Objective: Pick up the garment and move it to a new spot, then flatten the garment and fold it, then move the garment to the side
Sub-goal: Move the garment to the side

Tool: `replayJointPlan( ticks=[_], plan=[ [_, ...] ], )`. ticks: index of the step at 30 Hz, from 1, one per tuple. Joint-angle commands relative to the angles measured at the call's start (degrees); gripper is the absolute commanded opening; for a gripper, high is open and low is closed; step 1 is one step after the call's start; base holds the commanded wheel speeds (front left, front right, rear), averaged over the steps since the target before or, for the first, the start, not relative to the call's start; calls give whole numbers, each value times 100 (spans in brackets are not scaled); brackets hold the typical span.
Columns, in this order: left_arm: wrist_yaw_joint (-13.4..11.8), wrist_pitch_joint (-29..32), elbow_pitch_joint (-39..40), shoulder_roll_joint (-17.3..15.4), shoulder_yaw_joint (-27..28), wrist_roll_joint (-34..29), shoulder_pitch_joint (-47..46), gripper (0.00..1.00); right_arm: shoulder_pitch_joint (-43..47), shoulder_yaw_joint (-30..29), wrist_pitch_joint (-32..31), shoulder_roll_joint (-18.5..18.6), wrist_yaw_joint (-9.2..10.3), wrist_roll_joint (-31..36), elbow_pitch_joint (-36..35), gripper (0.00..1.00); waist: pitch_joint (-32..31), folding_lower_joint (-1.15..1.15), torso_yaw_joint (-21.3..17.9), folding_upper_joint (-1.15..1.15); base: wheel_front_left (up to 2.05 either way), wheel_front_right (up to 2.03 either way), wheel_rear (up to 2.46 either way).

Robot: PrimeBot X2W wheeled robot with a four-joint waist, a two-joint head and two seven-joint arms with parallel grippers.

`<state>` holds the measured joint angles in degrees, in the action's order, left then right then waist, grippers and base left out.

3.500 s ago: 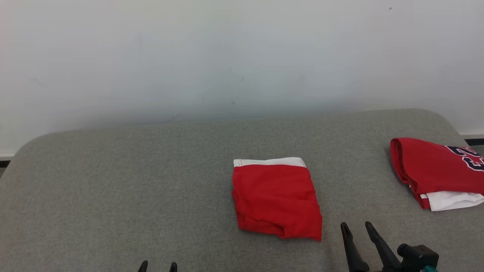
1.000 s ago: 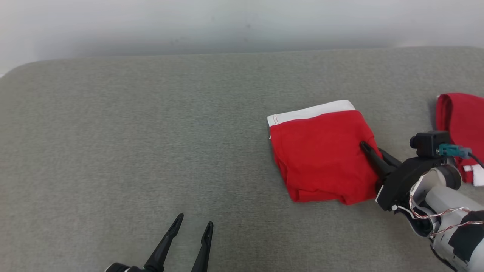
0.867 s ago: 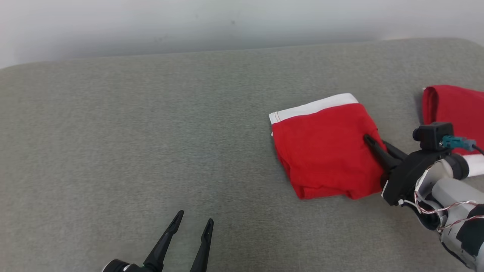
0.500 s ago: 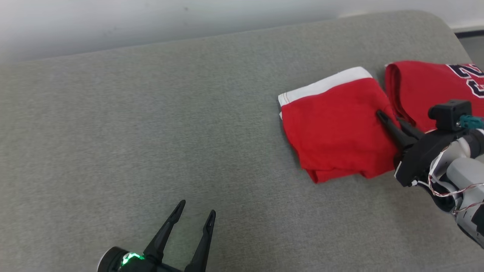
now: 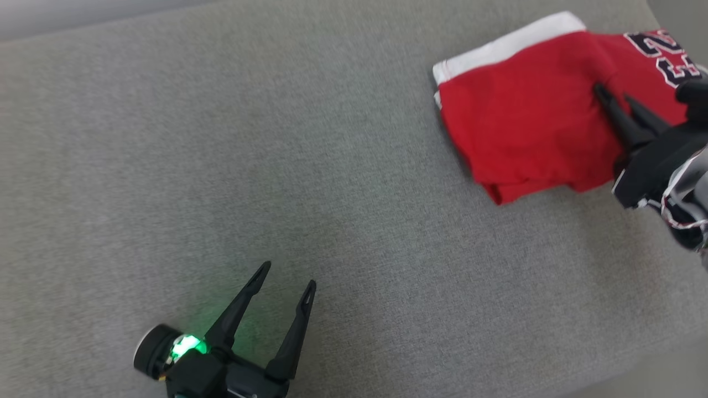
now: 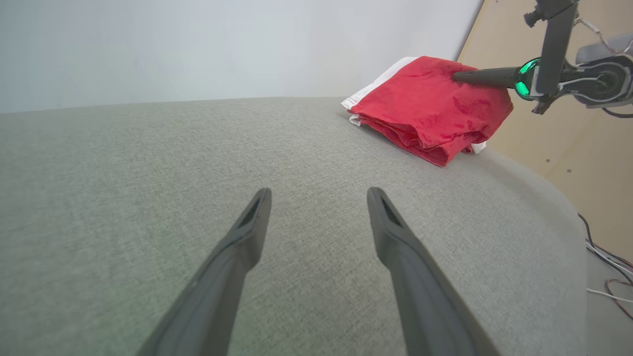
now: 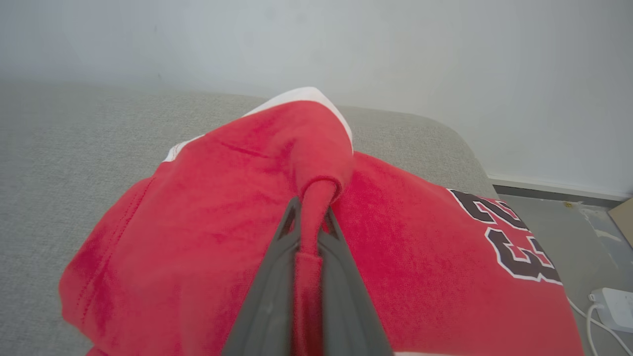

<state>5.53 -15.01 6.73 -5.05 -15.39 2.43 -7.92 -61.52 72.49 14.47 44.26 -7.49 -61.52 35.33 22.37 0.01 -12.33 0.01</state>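
The folded red garment (image 5: 514, 116) with a white waistband lies at the far right of the grey padded surface (image 5: 221, 138). My right gripper (image 5: 612, 93) is shut on a raised fold at its right edge; the right wrist view shows that red fold pinched between the fingers (image 7: 312, 207). The garment (image 7: 198, 222) now lies over the edge of a second red jersey (image 7: 445, 232). My left gripper (image 5: 289, 275) hovers open and empty over bare surface near the front. In the left wrist view the gripper (image 6: 319, 198) is open, with the garment (image 6: 430, 113) far ahead to the right.
The second red jersey (image 5: 658, 55) with dark numbers sits at the surface's right end, close to the rounded edge (image 6: 549, 193). Cables (image 6: 608, 277) and a white adapter (image 7: 613, 306) lie on the floor beyond. A pale wall (image 7: 316, 44) backs the surface.
The camera has swung down and to the right. My right gripper has dragged the garment rightward until it overlaps the numbered jersey. The left gripper has stayed open.
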Motion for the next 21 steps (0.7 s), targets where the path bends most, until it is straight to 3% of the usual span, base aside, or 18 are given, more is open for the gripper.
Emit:
replayJointPlan(
  ticks=[1, 21],
  plan=[
    [44, -22, -4, -96, -55, -66, -169, 100, -206, 5, 29, 40, 0, -43, 71, 0, 407, -1, -234, -1, 0, 0, 0],
    [138, 13, -69, -414, -185, -4, -847, 100, -1021, -9, 74, 632, 1, 396, 591, 0, 1064, -1, -415, -1, 0, 0, 0]
  ],
)
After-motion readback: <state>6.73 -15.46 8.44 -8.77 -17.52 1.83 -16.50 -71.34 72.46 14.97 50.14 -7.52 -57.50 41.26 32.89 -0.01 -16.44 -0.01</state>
